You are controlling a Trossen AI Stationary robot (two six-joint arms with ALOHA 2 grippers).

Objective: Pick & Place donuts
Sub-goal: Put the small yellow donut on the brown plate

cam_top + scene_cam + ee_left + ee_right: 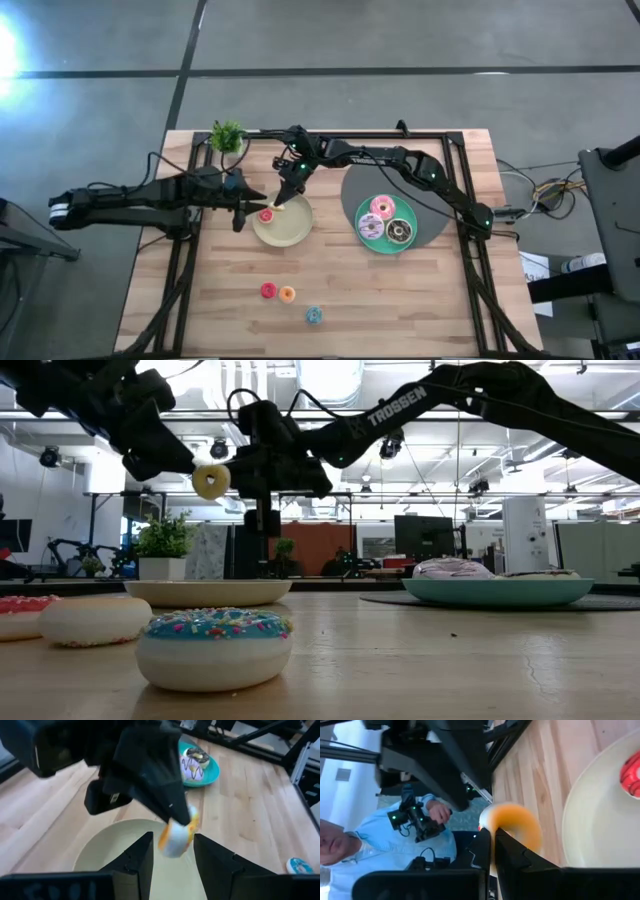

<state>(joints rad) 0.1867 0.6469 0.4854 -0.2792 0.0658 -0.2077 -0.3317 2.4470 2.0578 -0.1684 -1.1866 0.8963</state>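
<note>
My right gripper [281, 203] reaches across from the table's right and is shut on a yellow mini donut [211, 481] held in the air over the cream plate [296, 235]. A red mini donut [266, 214] lies on that plate. My left gripper [172, 855] is open at the plate's left rim. In its wrist view its two fingers stand on either side of the yellow donut [177, 837] without touching it. Three larger donuts (pink, white-lilac, chocolate) [385, 220] sit on the teal plate [386, 251]. Red [268, 290], orange [287, 294] and blue [314, 316] mini donuts lie on the table. My right gripper pinches the yellow mini donut by its ring [515, 822] between its two fingertips, coming slanting down from the table's far right. The donut is lifted clear above the cream plate and stands on edge, its hole facing the table's near side [211, 481].
A small potted plant [227, 135] stands at the far edge, left of the right arm. A dark round mat [352, 190] lies under the teal plate. A person in a light blue shirt [405, 845] stands near the table. Bare wood lies along the near right.
</note>
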